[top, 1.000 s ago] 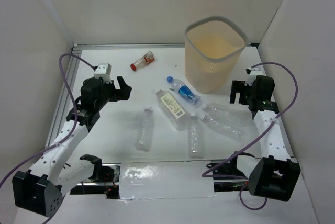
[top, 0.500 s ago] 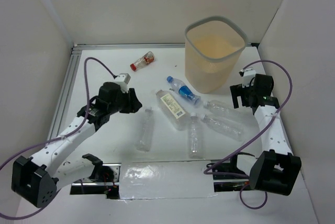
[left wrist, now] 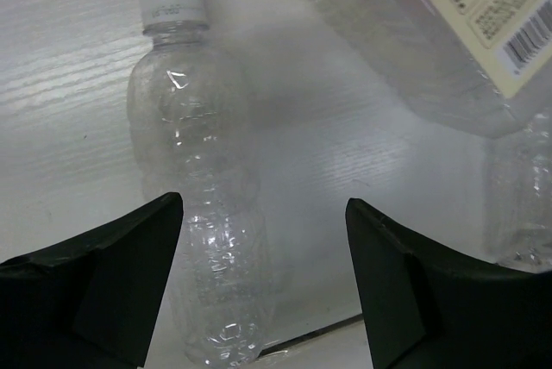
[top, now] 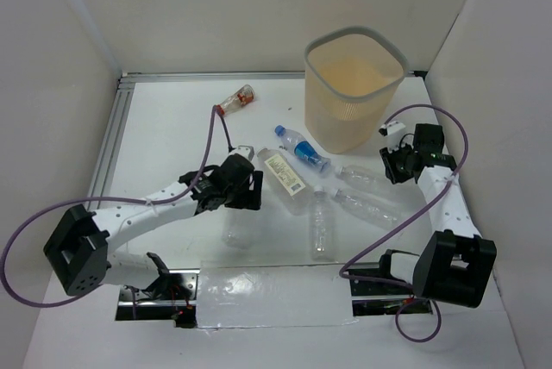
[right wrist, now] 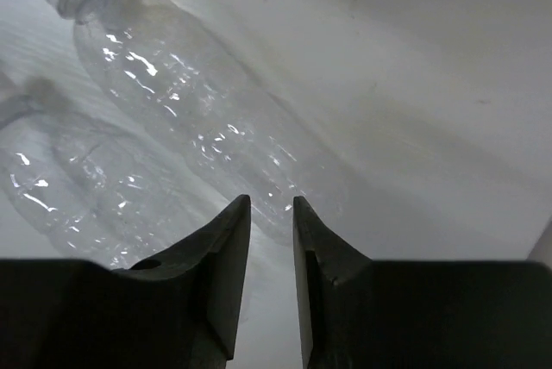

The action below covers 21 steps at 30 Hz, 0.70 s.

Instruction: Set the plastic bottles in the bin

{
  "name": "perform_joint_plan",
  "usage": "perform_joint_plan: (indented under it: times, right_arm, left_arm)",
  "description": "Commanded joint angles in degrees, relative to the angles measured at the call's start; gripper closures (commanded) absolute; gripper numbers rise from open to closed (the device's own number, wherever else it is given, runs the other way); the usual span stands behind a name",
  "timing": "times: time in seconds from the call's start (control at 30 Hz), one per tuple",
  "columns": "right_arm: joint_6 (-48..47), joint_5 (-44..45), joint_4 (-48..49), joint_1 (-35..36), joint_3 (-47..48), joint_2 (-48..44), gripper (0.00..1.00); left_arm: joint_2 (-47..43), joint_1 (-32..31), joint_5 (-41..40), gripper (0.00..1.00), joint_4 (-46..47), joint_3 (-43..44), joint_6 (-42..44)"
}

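Observation:
Several plastic bottles lie on the white table: a red-capped one [top: 235, 102], a blue-capped one [top: 302, 152], a white-labelled one [top: 283, 178] and plain clear ones [top: 322, 227] [top: 369, 205]. The bin [top: 354, 84] stands at the back right. My left gripper [top: 247, 190] [left wrist: 263, 203] hangs open above a clear bottle [top: 236, 221] [left wrist: 203, 214], which lies near its left finger. My right gripper [top: 392, 162] [right wrist: 269, 201] hovers over the base end of a clear bottle [right wrist: 190, 110]. Its jaws leave only a narrow slit with nothing in it.
White walls close in the table on the left, back and right. The labelled bottle [left wrist: 457, 33] lies just right of the left gripper, and another clear bottle [right wrist: 69, 188] lies beside the one under the right gripper. A metal rail [top: 108, 153] runs along the left edge.
The left arm has swung right and down from the left side to above the clear bottle. The right gripper has edged down and its jaws have narrowed from wide open.

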Motion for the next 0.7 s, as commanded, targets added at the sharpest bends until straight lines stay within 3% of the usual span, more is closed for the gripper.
perform_joint_plan:
  times: [0.0,0.13,0.2,0.33,0.47,0.5,0.6,0.67]
  right_arm:
    - [-1.11,-6.55,-1.76,-0.23,2.79,1.04,0.66]
    - [-1.10,-9.44,-1.76,-0.23,3.41,1.05,0.45]
    - [-1.10,-11.54,-1.76,-0.23,3.41,1.05,0.26]
    - [-8.46,-17.42,-1.76,-0.23,3.41,0.52,0.00]
    - [-10.15,-20.25,-0.79,-0.23,2.89,-0.09,0.00]
    - [-10.15,-20.26,-0.10,-0.23,2.88,-0.61,0.00]
    - [-11.20,-21.74,-0.09,-0.23,2.88,-0.62,0.00]
    - [-12.96,-22.72,-1.49,-0.23,2.88,0.08,0.03]
  left_arm:
    - [2.57,-1.31,-8.96,0.11,-5.12,2.84,-4.95]
    - [3.63,-2.01,-12.41,0.06,-5.92,1.27,-6.98]
    - [4.68,-2.01,-12.42,0.06,-5.21,0.48,-6.99]
    - [8.46,-2.01,-12.42,0.12,-4.07,-0.67,-6.99]
    - [11.10,-2.01,-11.89,0.40,-1.26,-1.82,-5.85]
    - [11.62,-2.01,-11.89,0.52,-0.74,-1.82,-5.84]
    - [11.20,-2.62,-11.89,0.66,-1.34,-0.86,-5.24]
    - [9.02,-2.63,-11.89,0.70,-2.22,0.90,-4.09]
